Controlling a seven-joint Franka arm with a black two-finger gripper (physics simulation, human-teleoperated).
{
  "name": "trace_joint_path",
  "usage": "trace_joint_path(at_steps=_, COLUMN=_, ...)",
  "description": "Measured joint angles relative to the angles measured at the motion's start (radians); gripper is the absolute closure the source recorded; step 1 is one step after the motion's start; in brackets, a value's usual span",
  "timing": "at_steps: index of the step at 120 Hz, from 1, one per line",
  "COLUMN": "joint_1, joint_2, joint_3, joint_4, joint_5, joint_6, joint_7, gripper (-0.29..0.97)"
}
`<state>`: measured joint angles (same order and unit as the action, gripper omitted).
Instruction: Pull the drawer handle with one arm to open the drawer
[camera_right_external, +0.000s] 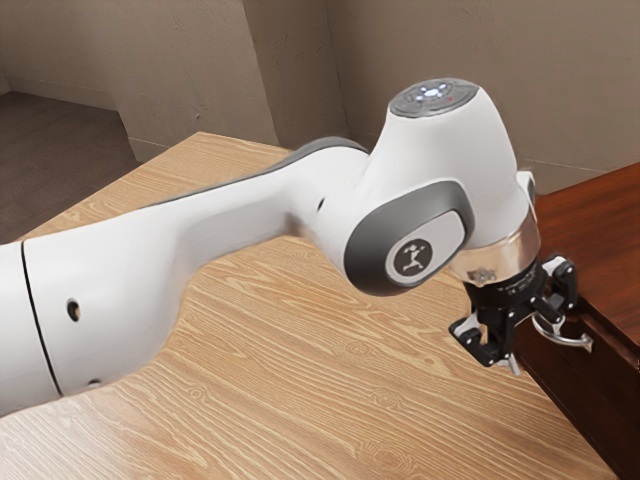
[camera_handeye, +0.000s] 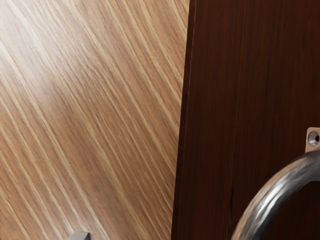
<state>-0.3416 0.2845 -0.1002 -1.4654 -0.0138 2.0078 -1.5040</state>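
Closest to your wrist camera is the drawer handle, a curved bar of brushed metal. One end is fixed to a small screwed plate on the dark wood drawer front.

In the exterior view the dark cabinet stands on the worktop between three and five o'clock. The handle stands out from its face at about four o'clock. Your hand is right against it there, with its jaws standing wide and not clamped on anything. The bar lies at the hand's four o'clock side, by the nearer finger, and not squarely between the two.

I judge the handle to be stiff and smooth, so it won't give, but polished metal can slide in the pads. Take it at the middle of the bow, away from the plates, with one finger on each side of the bar. The drawer is solid-looking wood and probably runs on slides, so expect some weight and some friction at first. Pull straight out from the face, roughly toward eight o'clock in the exterior view. A slanted pull could bind the drawer or strip your grip.
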Motion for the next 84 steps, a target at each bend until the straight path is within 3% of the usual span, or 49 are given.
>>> trace_joint_path(at_steps=84, joint_1=0.01, joint_2=-0.182, joint_3=0.005, joint_4=-0.242, joint_5=0.003, joint_6=0.079, joint_7=-0.009, gripper=0.37)
